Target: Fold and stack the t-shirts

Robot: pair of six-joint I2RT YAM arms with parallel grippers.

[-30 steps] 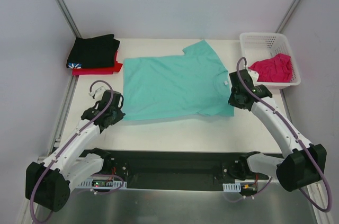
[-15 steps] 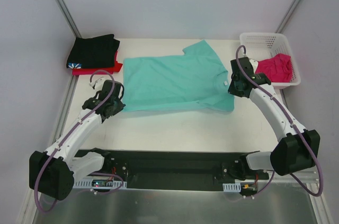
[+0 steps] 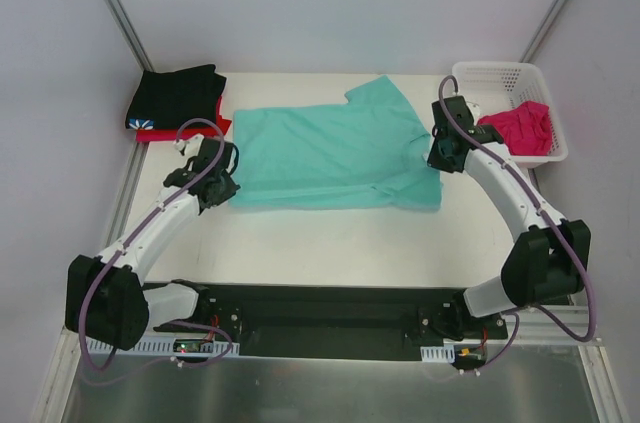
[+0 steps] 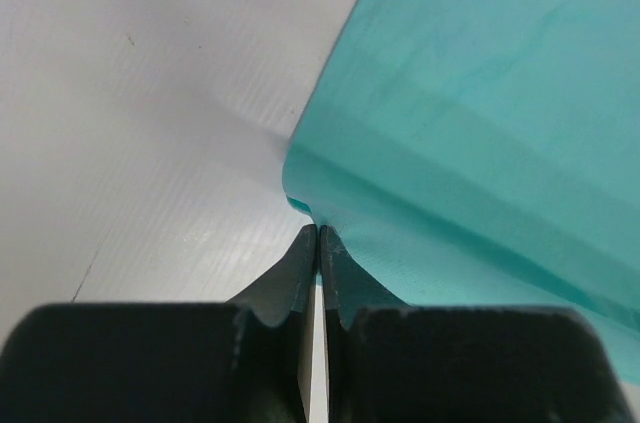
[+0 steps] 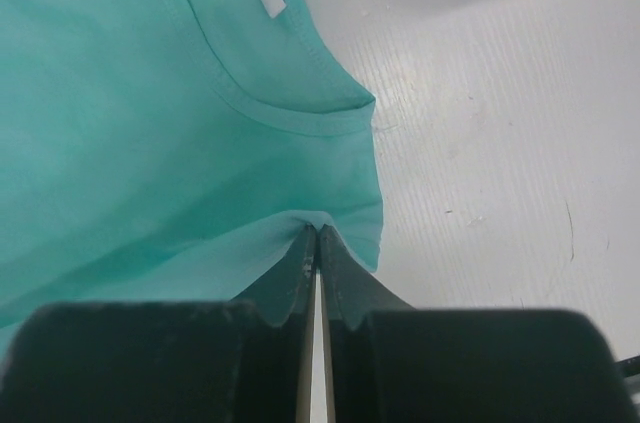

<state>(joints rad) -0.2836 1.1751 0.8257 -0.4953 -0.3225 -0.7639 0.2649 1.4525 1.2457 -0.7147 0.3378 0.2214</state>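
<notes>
my left gripper (image 4: 318, 235) is pinched shut on the teal shirt (image 3: 330, 148) at its 9 o'clock hem corner. my right gripper (image 5: 316, 235) is clamped on its shoulder cloth beside the collar, 3 o'clock side. the teal shirt lies across the middle of the table (image 3: 330, 238). black shirt (image 3: 178, 95) on red shirt (image 3: 205, 130) at 10 o'clock. pink shirt (image 3: 517, 128) in basket (image 3: 500, 73) at 2 o'clock.

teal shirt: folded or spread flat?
Partly folded. The teal shirt has its near edge doubled over in a strip, pinched by the left gripper and right gripper; the rest lies flat.
</notes>
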